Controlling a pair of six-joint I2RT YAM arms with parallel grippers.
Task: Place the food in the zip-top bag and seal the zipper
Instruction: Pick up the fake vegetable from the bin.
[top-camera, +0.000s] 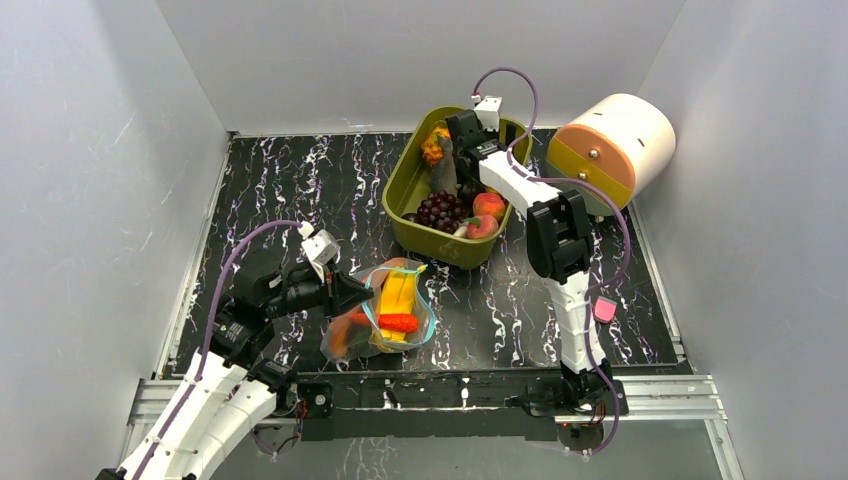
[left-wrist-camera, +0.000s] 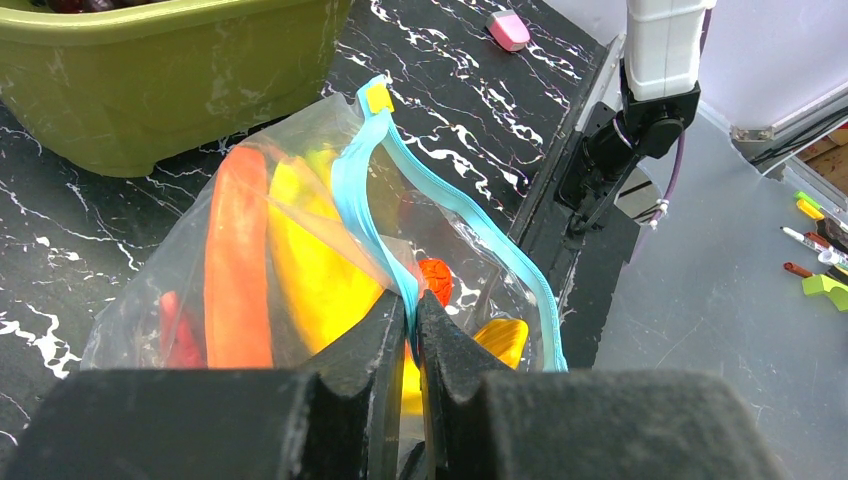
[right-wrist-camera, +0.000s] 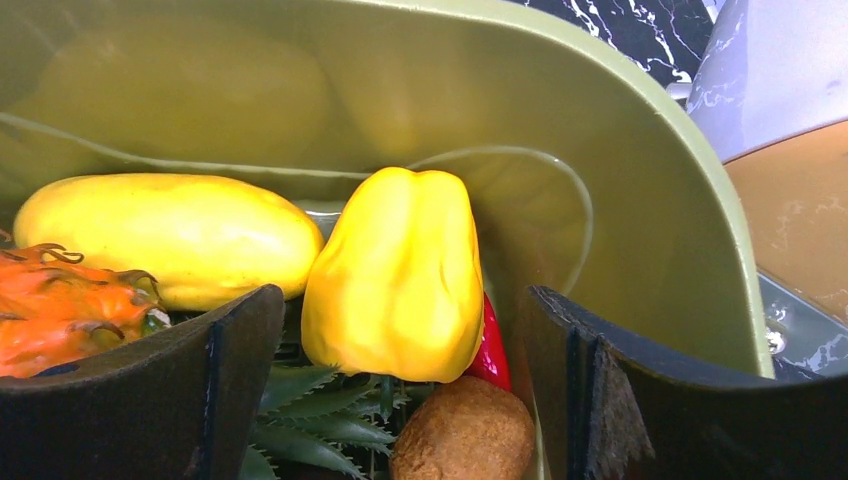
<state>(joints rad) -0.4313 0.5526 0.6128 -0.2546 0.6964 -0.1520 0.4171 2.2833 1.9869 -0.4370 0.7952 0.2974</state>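
Left gripper (left-wrist-camera: 413, 303) pinching thin teal zipper (left-wrist-camera: 350, 195); right gripper (right-wrist-camera: 400, 305) spread wide, flanking glossy yellow pepper (right-wrist-camera: 395, 255)

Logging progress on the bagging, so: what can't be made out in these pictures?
Left wrist view: the left gripper covers the near end of the bag.
Right wrist view: the yellow pepper hides most of a red piece.
Top view: the pink thing is too small to name.

Left tool (left-wrist-camera: 413, 305) pinched shut; right tool (right-wrist-camera: 400, 325) spread wide (arm outstretched).
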